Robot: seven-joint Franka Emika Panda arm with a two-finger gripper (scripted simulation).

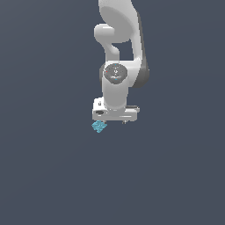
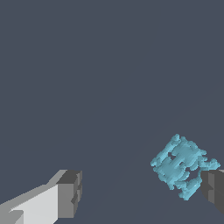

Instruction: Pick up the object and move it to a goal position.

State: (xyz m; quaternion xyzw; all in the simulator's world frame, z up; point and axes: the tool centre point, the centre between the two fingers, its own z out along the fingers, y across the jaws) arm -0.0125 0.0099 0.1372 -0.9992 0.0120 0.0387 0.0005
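The object [image 1: 99, 126] is a tiny light-blue speckled blocky piece, sitting just below the white hand on the exterior view's left side. My gripper [image 1: 113, 118] hangs from the white arm off to the right of it. In the wrist view the object [image 2: 181, 166] lies between the two grey fingertips, right against one fingertip [image 2: 213, 190] and far from the other fingertip [image 2: 69, 192]. My gripper [image 2: 142, 190] is open wide, and neither pad presses on the object. In the exterior view the hand hides the fingers almost entirely.
A uniform dark grey-blue surface [image 1: 52, 176] fills both views. The white arm [image 1: 118, 39] rises toward the top of the exterior view.
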